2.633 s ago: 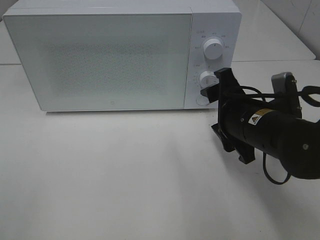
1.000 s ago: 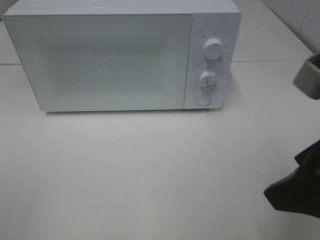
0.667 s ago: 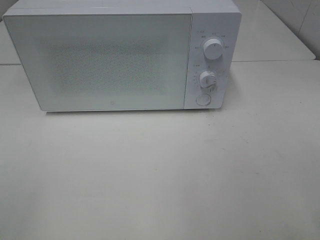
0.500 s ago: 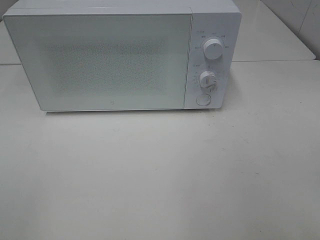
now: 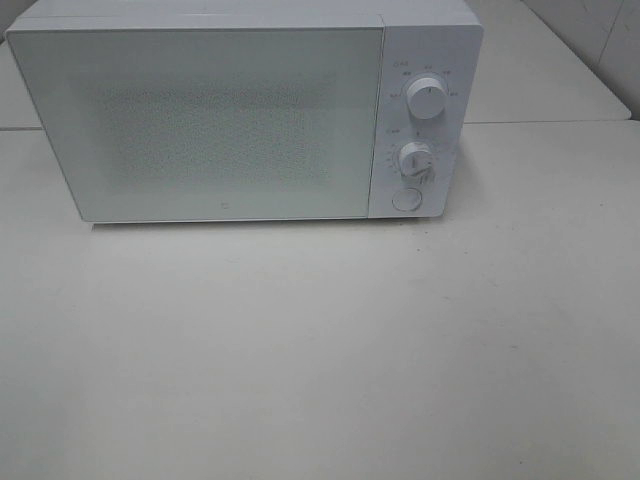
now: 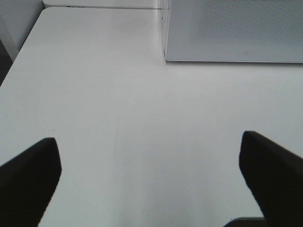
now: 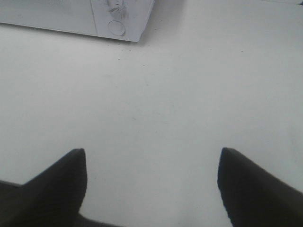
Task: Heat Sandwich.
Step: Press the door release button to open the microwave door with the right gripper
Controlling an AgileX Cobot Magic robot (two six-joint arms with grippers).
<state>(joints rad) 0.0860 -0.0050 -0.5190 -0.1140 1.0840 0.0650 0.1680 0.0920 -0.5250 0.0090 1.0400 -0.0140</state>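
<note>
On the white worktop (image 5: pixel 320 350), boxy white microwave (image 5: pixel 230 110) sits door-shut, sandwich unseen, likely heating inside, so left claw (image 6: pixel 147 138) and right claw (image 7: pixel 151 151) hang spread, empty.

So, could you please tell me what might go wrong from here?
The microwave door is shut and frosted, so nothing shows whether the sandwich is inside; it could run empty. The lower dial cannot be read, so overheating is possible. The left hand and right hand are open, off the dials, so stopping may be slow.
</note>
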